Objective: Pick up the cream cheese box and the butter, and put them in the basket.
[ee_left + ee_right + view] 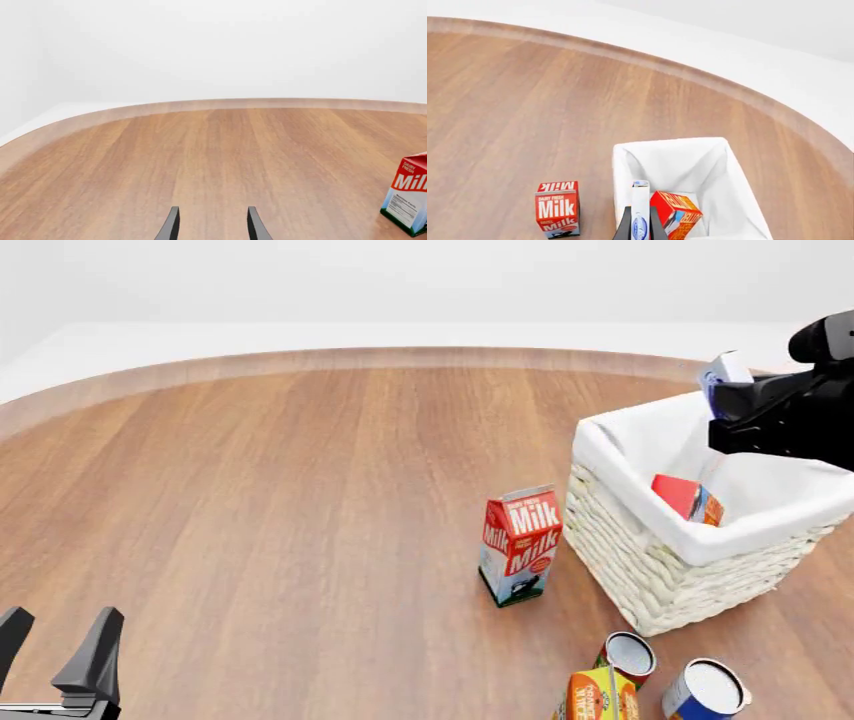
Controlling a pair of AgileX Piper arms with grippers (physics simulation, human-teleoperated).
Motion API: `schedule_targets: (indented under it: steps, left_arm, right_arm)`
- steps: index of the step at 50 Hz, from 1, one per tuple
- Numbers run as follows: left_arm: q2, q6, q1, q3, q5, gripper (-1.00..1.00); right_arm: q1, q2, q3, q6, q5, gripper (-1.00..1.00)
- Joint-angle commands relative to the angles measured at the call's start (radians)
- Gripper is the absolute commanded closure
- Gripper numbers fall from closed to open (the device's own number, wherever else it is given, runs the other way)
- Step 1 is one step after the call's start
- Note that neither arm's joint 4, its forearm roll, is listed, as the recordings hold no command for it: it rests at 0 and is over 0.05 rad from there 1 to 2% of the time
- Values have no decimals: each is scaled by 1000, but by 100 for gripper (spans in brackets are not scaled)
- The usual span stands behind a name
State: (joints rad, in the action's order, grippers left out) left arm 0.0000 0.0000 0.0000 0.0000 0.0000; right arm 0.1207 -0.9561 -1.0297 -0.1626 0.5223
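Your right end effector (640, 227) is clamped on the cream cheese box (640, 210), held edge-up above the basket (627, 445), where the butter (687, 498) already lies. Lower it beside the butter before releasing. The left end effector (56, 645) idles with its fingers spread and nothing in them.

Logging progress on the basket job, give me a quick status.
Left gripper open, idle, low over the table. Right gripper shut on cream cheese box, above the basket. Butter already inside. Nothing blocking the drop.
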Motion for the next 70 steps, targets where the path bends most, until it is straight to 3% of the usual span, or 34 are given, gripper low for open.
schedule_targets:
  steps: [1,33,34,47,70]
  left_arm:
    - [0,0,0,0,0,-100]
    - [0,0,0,0,0,-100]
    - [0,0,0,0,0,-100]
    - [0,0,0,0,0,-100]
    - [0,0,0,0,0,-100]
  right_arm:
    - [-2,3,-6,7,-3,100]
    - [-2,3,-6,7,-3,100]
    - [-224,-168,26,50,-137,100]
    - [-226,-195,73,56,-193,100]
    - [-209,-216,82,60,-210,100]
